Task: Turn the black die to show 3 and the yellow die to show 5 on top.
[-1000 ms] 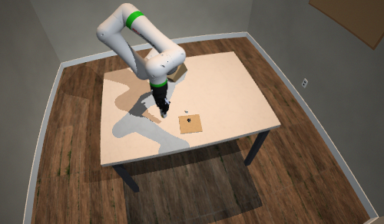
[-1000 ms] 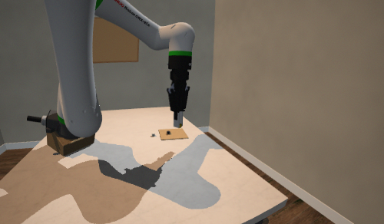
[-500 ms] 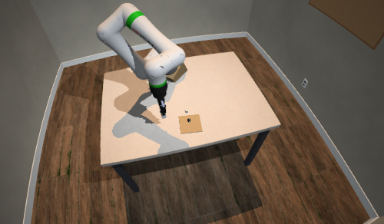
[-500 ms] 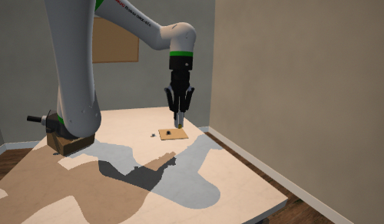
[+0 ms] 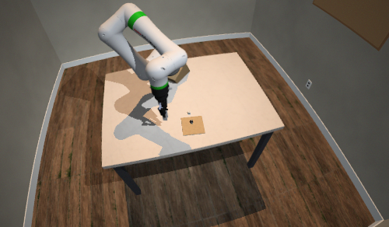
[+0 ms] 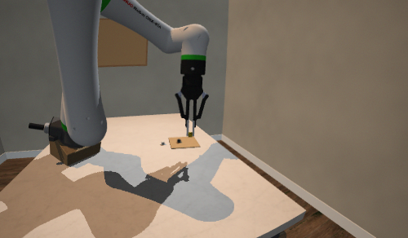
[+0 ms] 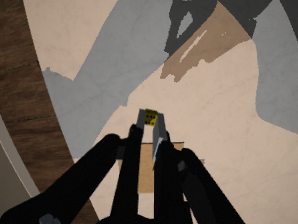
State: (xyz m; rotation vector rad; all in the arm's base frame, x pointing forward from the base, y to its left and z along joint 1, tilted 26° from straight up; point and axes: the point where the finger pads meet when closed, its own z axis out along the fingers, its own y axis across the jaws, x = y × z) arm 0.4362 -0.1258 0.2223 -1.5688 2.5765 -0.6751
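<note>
My gripper is shut on the yellow die, held between the fingertips above the table, beside the mat. The face towards the wrist camera shows several dark pips. The tan mat lies flat. The black die sits on the mat; its pips are too small to read. The white die lies on the table just off the mat; its top number cannot be read. In the wrist view the fingers hide part of the mat, and the black die does not show.
The pale table carries the arm's base on a brown block. The table's front edge runs a little beyond the mat in the top view. Shadows of the arm and gripper fall across the table.
</note>
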